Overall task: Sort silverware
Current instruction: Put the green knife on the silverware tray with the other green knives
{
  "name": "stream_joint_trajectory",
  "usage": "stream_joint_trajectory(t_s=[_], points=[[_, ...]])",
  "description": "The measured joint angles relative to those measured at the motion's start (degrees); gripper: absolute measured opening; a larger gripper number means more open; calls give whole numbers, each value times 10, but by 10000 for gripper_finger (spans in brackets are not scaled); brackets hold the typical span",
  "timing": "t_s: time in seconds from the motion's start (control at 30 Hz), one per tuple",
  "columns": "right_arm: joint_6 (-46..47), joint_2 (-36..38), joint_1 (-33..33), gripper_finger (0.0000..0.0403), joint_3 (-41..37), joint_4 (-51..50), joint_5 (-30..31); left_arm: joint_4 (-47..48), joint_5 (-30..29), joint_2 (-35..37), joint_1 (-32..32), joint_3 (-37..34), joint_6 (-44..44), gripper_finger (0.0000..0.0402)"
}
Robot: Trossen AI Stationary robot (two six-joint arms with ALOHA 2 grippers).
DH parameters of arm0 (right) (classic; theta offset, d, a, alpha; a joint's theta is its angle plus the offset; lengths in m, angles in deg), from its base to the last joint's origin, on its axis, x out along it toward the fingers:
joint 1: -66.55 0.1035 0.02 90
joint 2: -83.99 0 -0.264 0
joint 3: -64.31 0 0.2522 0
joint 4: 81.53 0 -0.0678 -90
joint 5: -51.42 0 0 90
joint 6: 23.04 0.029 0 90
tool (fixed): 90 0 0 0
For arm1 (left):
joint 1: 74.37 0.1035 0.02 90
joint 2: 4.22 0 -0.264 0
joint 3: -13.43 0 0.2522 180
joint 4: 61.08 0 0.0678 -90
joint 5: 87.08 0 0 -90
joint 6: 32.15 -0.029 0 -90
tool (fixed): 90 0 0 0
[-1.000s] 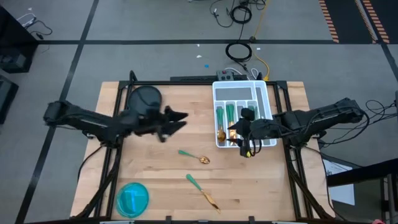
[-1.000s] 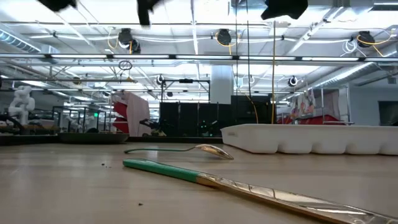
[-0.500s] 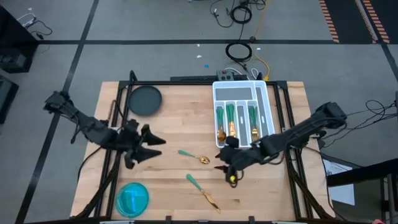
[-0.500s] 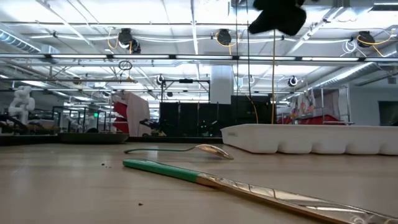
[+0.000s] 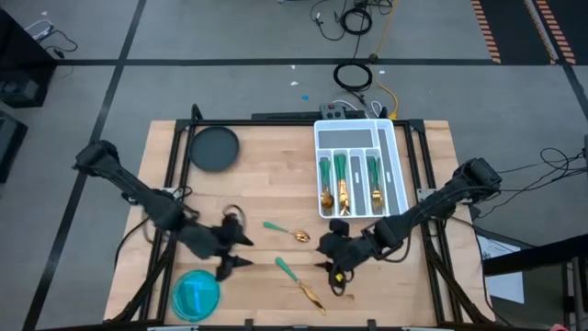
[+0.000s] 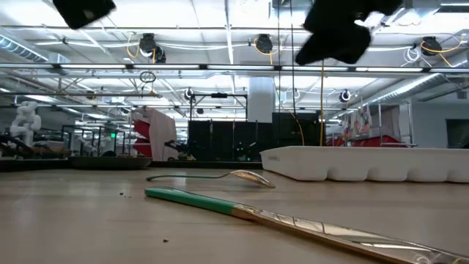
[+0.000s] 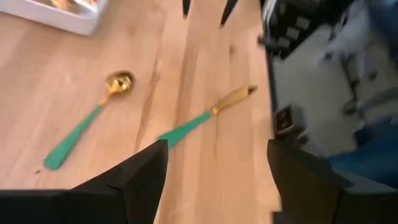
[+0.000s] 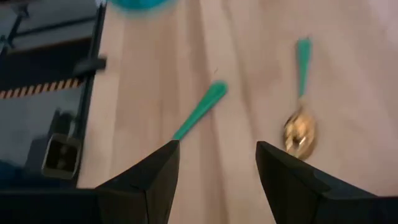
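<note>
Mostly teal-handled, gold-headed silverware point(image 5: 299, 281)

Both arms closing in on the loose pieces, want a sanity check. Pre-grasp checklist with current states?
1. Left gripper open, empty: ok.
2. Right gripper open, empty: ok.
3. Spoon lies alone on the table, reachable: ok.
4. Knife lies flat, apart from the spoon: ok.
5. Both grippers point at the same two pieces, which arm takes which: cannot tell.
6. White tray has sorted pieces inside, free slot for each: cannot tell.
</note>
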Motion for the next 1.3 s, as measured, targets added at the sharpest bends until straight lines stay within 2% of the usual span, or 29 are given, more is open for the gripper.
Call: stream_joint_trajectory(t_s=[0.17, 0.4, 0.53, 0.7, 0.87, 1.07, 1.3], points=[[34, 8, 40, 206, 0, -60, -2, -22, 44, -115, 32, 21, -71, 280], [86, 57, 102, 206, 0, -126, 2, -29, 43, -253, 58, 119, -249, 280], [105, 77, 136, 206, 0, -165, 32, -32, 72, -306, 73, 172, -320, 280], [143, 84, 169, 206, 0, -205, 32, -33, 104, -358, 88, 215, -391, 280], [173, 84, 196, 206, 0, -226, 29, -59, 140, -398, 96, 218, -437, 280], [194, 84, 204, 206, 0, -227, 31, -81, 160, -425, 102, 218, -465, 280], [206, 84, 204, 206, 0, -227, 31, -150, 185, -459, 102, 218, -473, 280]])
